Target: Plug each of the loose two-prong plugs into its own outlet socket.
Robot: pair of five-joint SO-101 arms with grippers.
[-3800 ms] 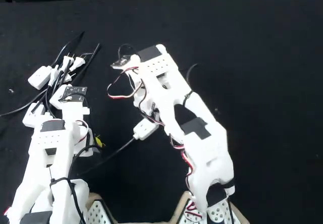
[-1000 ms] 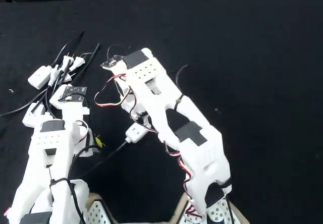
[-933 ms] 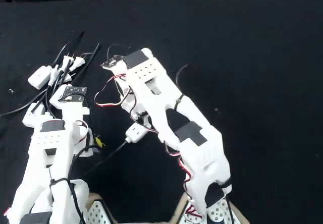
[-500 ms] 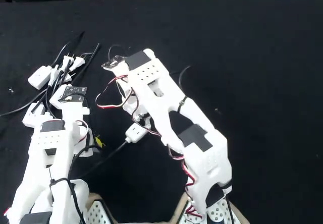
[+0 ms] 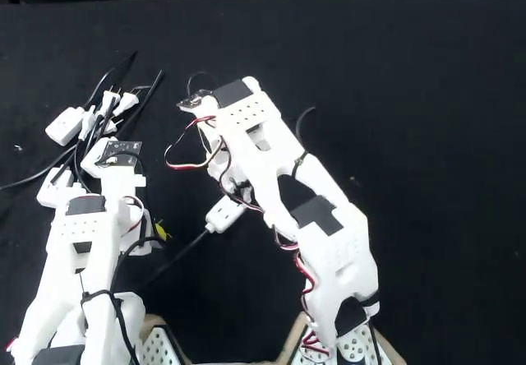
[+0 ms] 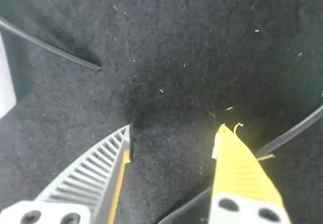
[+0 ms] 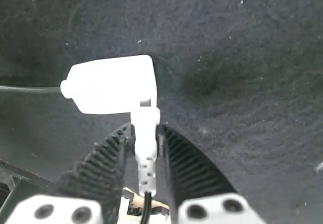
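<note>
black cloth tbl top [image 5: 427,94]

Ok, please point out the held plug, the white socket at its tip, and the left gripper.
plug [image 7: 145,146], right wrist view, its white body
white socket [image 7: 113,85], right wrist view, housing middle
left gripper [image 6: 175,130], left wrist view, between fingertips

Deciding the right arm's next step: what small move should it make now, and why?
Probably press the plug slightly further into the socket: the right gripper is shut on it and a small dark gap shows at the joint.
</note>
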